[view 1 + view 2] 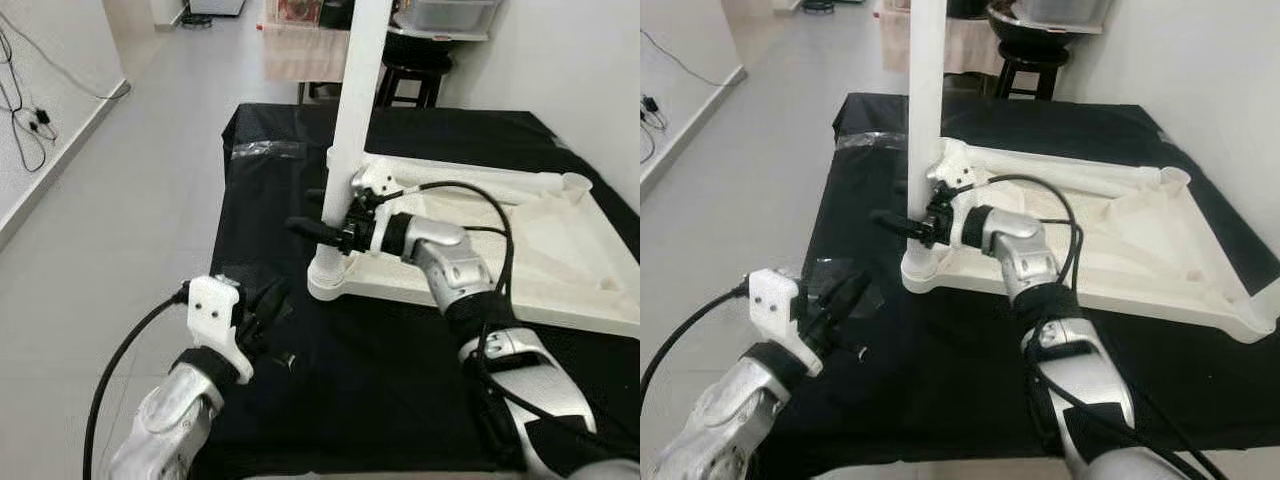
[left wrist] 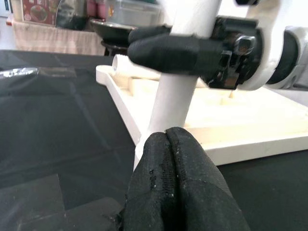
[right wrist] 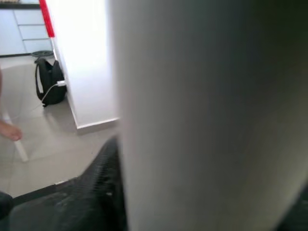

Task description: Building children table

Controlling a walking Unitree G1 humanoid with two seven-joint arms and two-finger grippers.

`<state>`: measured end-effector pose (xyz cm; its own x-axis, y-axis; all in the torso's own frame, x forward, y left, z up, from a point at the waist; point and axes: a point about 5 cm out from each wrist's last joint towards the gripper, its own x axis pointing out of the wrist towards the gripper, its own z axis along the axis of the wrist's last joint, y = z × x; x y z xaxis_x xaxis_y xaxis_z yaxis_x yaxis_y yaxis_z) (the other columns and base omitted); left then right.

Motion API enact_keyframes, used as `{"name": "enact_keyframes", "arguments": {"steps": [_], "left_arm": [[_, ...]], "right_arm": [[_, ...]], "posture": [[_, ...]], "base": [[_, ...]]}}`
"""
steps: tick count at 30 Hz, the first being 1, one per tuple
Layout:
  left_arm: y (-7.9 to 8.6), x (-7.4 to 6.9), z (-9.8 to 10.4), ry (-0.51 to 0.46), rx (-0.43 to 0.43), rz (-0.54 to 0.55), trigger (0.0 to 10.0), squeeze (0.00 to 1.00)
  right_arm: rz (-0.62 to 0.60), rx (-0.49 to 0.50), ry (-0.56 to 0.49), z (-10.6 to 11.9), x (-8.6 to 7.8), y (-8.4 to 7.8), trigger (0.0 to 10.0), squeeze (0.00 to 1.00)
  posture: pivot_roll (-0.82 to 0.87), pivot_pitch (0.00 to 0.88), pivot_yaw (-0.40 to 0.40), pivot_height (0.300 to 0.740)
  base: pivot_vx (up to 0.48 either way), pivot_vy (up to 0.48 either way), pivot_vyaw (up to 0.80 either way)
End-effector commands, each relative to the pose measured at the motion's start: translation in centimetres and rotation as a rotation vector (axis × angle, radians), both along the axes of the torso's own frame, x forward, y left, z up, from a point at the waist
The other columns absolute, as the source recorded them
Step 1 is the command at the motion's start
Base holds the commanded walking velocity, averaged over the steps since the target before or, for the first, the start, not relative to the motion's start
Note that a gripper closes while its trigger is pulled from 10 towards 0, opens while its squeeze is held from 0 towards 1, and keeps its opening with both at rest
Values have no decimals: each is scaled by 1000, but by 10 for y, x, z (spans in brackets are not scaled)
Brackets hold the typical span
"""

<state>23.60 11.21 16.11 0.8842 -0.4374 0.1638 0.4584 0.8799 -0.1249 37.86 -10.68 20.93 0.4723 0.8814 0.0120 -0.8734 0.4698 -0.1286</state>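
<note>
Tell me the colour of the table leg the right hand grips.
White; the table leg shows best in the left eye view.

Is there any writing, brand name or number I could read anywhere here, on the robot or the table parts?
None can be read.
The white table leg, the upturned tabletop and both grippers bear no visible text.
The box with a red printed front at the back has print too blurred to read.
</note>
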Motion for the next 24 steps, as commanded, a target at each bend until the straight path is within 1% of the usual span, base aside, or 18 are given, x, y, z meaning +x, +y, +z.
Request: {"name": "enact_keyframes", "arguments": {"steps": [1, 4, 7, 9, 10, 11, 12, 13, 14, 15, 16, 17, 18, 19, 20, 22, 23, 24], "left_arm": [[-1, 2, -6, 18, 3, 9, 10000, 0], [-3, 1, -8, 27, 11, 3, 10000, 0], [-1, 1, -10, 40, 17, 8, 10000, 0], [2, 0, -13, 60, 38, 16, 10000, 0], [4, -2, -15, 70, 39, 17, 10000, 0], [4, -2, -15, 70, 39, 17, 10000, 0], [4, -6, -17, 78, 49, 19, 10000, 0], [5, -10, -19, 81, 55, 21, 10000, 0], [5, -10, -19, 81, 55, 21, 10000, 0], [4, -16, -21, 85, 57, 21, 10000, 0], [5, -18, -19, 81, 55, 25, 10000, 0], [5, -18, -19, 81, 55, 25, 10000, 0], [5, -19, -17, 77, 54, 29, 10000, 0], [6, -20, -15, 75, 50, 44, 10000, 0], [6, -20, -15, 75, 50, 44, 10000, 0], [3, -23, -12, 69, 54, 38, 10000, 0], [3, -24, -10, 59, 70, 23, 10000, 0], [3, -24, -9, 52, 83, 11, 10000, 0]], "right_arm": [[3, -1, 35, -10, -1, -3, 0, 0], [-62, -11, 73, -21, -2, -14, 0, 0], [-108, -19, 85, -25, -1, -18, 0, 0], [-184, -4, 127, -29, 0, -23, 0, 0], [-241, -35, 146, -36, -2, -25, 0, 0], [-241, -35, 146, -36, -2, -25, 0, 0], [-483, -83, 167, -50, -1, -35, 0, 0], [-722, -104, 162, -59, -2, -47, 0, 0], [-722, -104, 162, -59, -2, -47, 0, 0], [-854, -94, 209, -85, -37, -35, 0, 0], [-821, -55, 228, -88, -54, -18, 0, 0], [-821, -55, 228, -88, -54, -18, 0, 0], [-794, -27, 238, -89, -64, -7, 0, 0], [-800, -15, 216, -85, -65, -2, 0, 0], [-800, -15, 216, -85, -65, -2, 0, 0], [-786, -16, 174, -79, -58, 1, 0, 0], [-797, -52, 134, -75, -52, -1, 10000, 0], [-807, -79, 111, -72, -49, -1, 10000, 0]], "posture": [[91, 25, -74, 740], [80, 8, -73, 740], [78, 6, -73, 740], [73, 17, -67, 740], [65, 40, -63, 740], [65, 40, -63, 740], [67, 61, -67, 740], [65, 69, -67, 740], [65, 69, -67, 740], [62, 79, -65, 740], [66, 100, -50, 740], [66, 100, -50, 740], [61, 104, -42, 740], [43, 114, -18, 740], [43, 114, -18, 740], [49, 126, -14, 740], [57, 129, -19, 740], [57, 129, -19, 740]], "base": [[0, 0, 0], [0, 0, 0], [0, 0, 0], [0, 0, 0], [0, 0, 0], [0, 0, 0], [0, 0, 0], [0, 0, 0], [0, 0, 0], [0, 0, 0], [0, 0, 0], [0, 0, 0], [0, 0, 0], [0, 0, 0], [0, 0, 0], [0, 0, 0], [0, 0, 0], [0, 0, 0]]}}
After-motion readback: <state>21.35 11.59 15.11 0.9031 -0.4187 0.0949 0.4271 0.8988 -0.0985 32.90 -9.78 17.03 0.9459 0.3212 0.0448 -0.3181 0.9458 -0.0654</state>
